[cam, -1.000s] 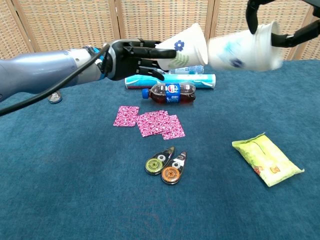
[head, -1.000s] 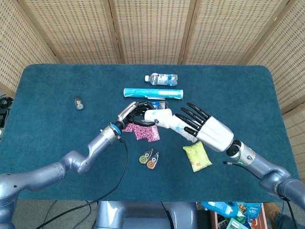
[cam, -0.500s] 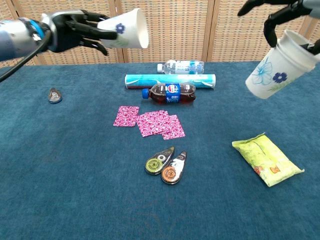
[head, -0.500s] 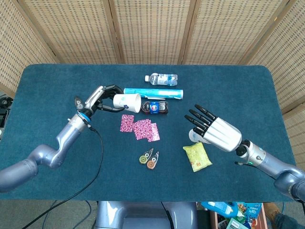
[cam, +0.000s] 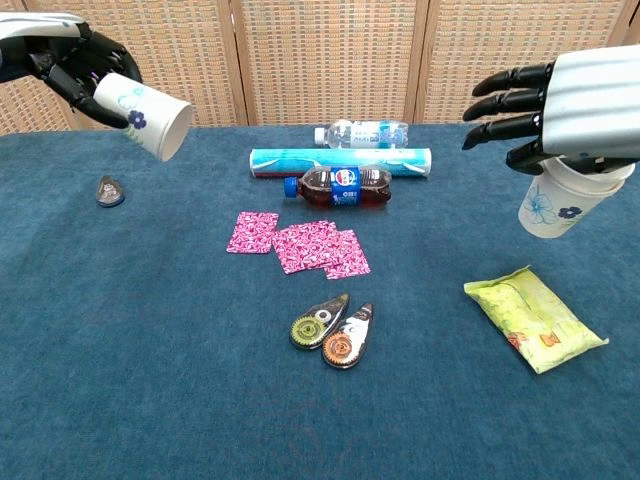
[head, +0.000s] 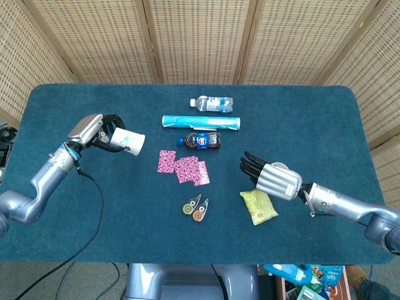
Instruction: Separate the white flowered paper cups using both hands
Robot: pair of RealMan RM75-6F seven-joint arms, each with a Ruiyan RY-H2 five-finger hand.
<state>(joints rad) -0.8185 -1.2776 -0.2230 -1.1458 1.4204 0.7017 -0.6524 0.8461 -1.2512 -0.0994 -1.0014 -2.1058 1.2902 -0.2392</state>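
The two white flowered paper cups are apart. My left hand [head: 92, 130] [cam: 52, 52] grips one cup [head: 129, 142] [cam: 146, 103] by its base over the table's left side, tilted with its mouth pointing right and down. My right hand [head: 273, 179] [cam: 572, 98] holds the other cup [cam: 559, 201] upright from above, low on the right. That cup's rim is tucked under the palm and the fingers stretch out past it. In the head view the hand hides most of this cup. Whether its base touches the table is unclear.
A yellow packet [head: 258, 205] [cam: 533, 318] lies just in front of the right cup. Mid-table are a water bottle [cam: 362, 133], a teal tube [cam: 340, 160], a cola bottle [cam: 338, 186], pink cards [cam: 300, 245] and two correction tapes [cam: 333, 335]. A small dark object [cam: 110, 190] lies below the left cup.
The left hand carried its cup further left and tipped its mouth downward. The right hand dropped lower toward the table with its cup, now upright, and its fingers stayed about as open.
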